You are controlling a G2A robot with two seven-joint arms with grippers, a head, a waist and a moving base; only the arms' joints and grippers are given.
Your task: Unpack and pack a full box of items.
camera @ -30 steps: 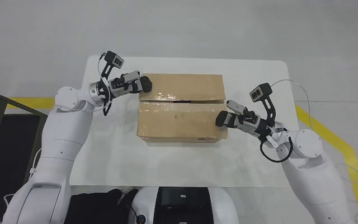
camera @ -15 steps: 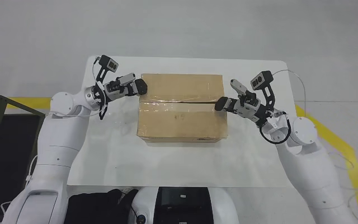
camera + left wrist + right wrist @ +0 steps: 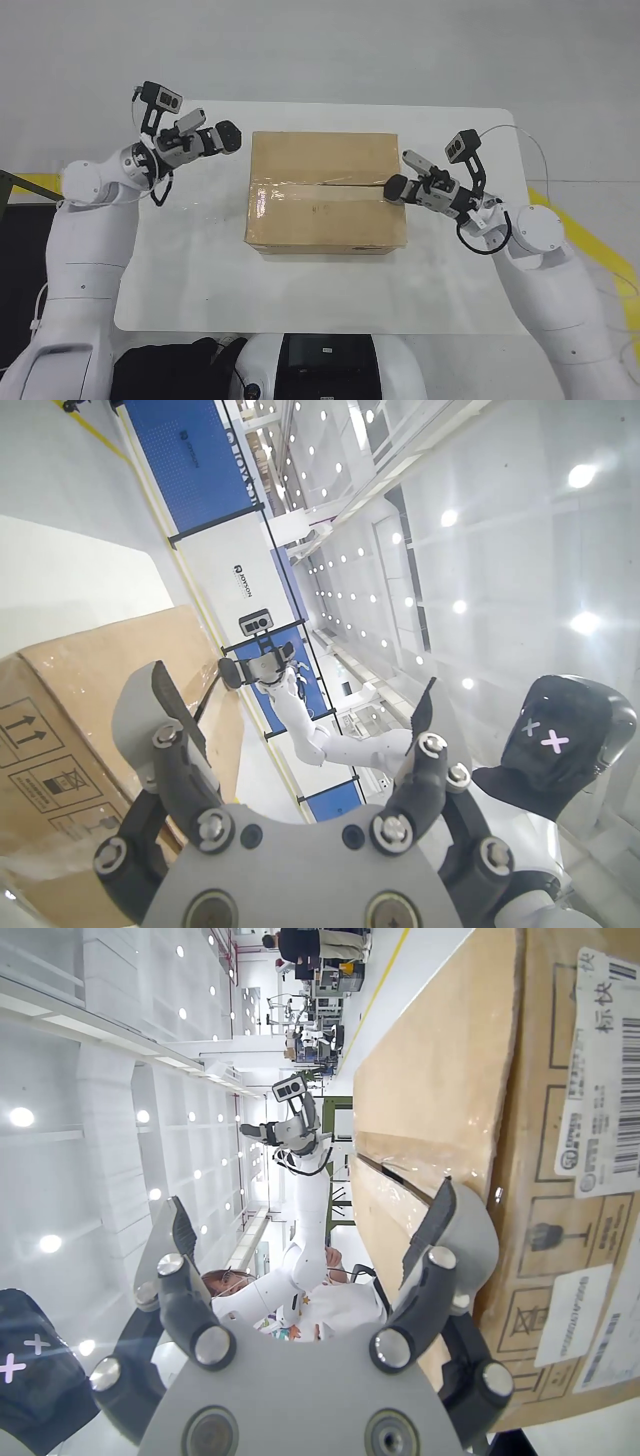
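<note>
A closed cardboard box sits at the middle of the white table. Its two top flaps meet along a centre seam covered with glossy clear tape — a dark slit shows along part of that seam.

The left gripper hangs off the box's left end, near the far corner and apart from the cardboard. Its wrist view shows the two fingers spread wide with nothing between them.

The right gripper is at the box's right end, level with the seam, and it too is spread and empty. In its wrist view one finger lies across the box's upper edge just beside the seam, while the other stands clear of the box. Whether that first finger touches the cardboard I cannot tell.

From above, the box shows mostly its top. The right wrist view adds the right end face, with white barcode labels and printed handling symbols. The left wrist view adds the left end face with its arrow marks — and, beyond the box's top, the right gripper at the far end
</note>
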